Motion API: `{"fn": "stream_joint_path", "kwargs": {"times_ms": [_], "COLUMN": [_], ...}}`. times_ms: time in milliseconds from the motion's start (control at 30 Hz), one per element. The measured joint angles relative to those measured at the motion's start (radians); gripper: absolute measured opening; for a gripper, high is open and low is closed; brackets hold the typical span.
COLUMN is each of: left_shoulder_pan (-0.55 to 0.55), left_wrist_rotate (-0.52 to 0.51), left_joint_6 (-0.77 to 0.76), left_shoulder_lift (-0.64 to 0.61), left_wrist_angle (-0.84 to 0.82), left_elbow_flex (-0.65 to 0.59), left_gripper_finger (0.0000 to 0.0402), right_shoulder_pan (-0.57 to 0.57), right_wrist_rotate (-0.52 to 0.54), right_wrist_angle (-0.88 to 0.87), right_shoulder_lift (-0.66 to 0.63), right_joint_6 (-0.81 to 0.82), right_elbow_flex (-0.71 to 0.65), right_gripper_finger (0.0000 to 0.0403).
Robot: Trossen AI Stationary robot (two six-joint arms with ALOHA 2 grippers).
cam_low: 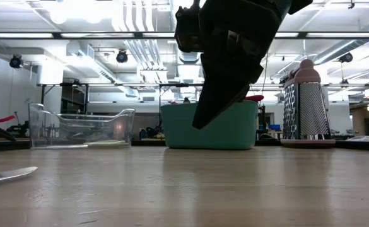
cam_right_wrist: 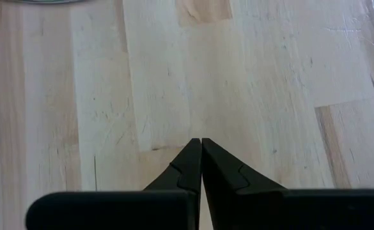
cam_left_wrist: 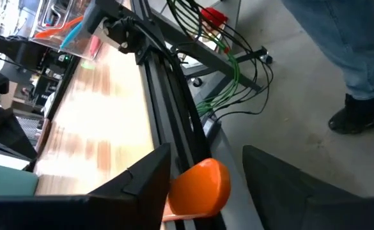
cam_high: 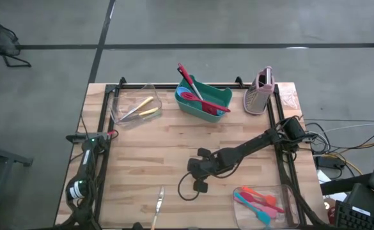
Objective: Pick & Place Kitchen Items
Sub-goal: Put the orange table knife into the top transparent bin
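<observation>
Right tool (cam_high: pixel 199 186) shut and empty, hung over mid-bench (cam_high: pixel 174 147).
Metal knife (cam_high: pixel 156 206) is seen lower-left of it, apart; left tool (cam_left_wrist: pixel 206 185) parted around an orange object (cam_left_wrist: pixel 199 187).

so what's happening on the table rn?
Nothing is being held. The right gripper hangs shut and empty over bare wood mid-table, with a metal knife lying near the front edge. The left gripper is closing around an orange object off the table's left edge. Red and pink utensils stand in the green bin, yellow-handled cutlery lies in one clear tub, and more spatulas lie in another at the front right.
</observation>
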Motion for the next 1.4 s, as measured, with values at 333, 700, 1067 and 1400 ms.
{"fn": "stream_joint_path", "kwargs": {"times_ms": [333,700,1067,1400], "left_shoulder_pan": [0.007,0.007,-0.004,0.024], "left_wrist_rotate": [0.001,0.034,-0.142,-0.082], "left_joint_6": [0.001,-0.033,-0.23,-0.853], "left_shoulder_lift": [-0.002,-0.003,-0.005,-0.041], "left_wrist_angle": [-0.062,-0.056,-0.059,-0.453], "left_elbow_flex": [0.0,0.028,0.139,0.106], "left_gripper_finger": [0.0115,0.0006,0.0005,0.0004], "right_shoulder_pan": [0.0,-0.002,-0.002,-0.001], "right_wrist_rotate": [0.0,0.0,0.0,0.0], "right_wrist_angle": [0.028,0.041,0.042,0.045], "right_shoulder_lift": [0.0,0.0,0.0,0.0], "right_joint_6": [-0.003,-0.007,-0.011,-0.011], "right_elbow_flex": [0.0,0.0,0.0,0.0], "right_gripper_finger": [0.0008,0.0008,0.0008,0.0008]}}
